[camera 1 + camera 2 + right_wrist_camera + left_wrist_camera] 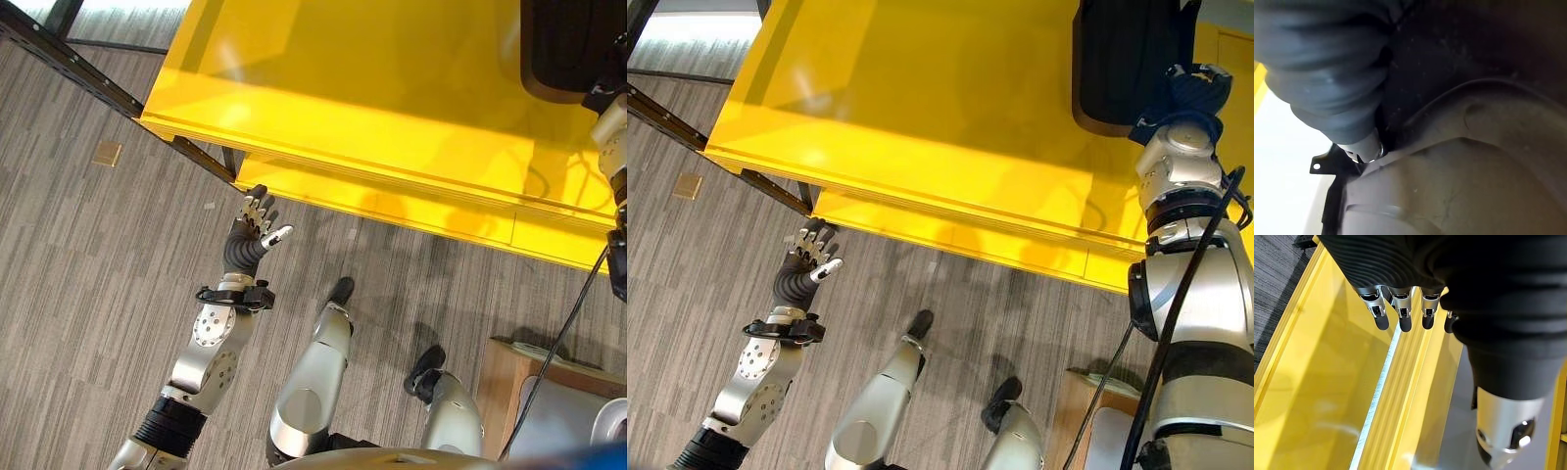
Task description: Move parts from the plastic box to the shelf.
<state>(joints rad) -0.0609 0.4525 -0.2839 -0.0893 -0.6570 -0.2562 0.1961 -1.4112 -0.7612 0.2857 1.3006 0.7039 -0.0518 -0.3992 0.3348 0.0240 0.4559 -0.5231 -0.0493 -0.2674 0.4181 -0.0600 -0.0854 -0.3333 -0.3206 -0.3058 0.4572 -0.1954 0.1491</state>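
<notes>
A large black part (1125, 59) with a brownish rim is held above the yellow shelf (392, 88) at its far right. My right hand (1187, 86) holds that part, and the right wrist view shows the part's dark surface (1474, 161) very close, with the fingers hidden. My left hand (257, 223) hangs over the floor just before the shelf's lower front edge. It is open and holds nothing. In the left wrist view its straight fingers (1400, 316) point at the yellow shelf board (1322, 382).
A black metal frame rail (88, 78) runs along the shelf's left side. A pale wooden stand (502, 384) with a grey container (578, 416) on it stands at the lower right. Grey striped carpet (88, 274) covers the floor.
</notes>
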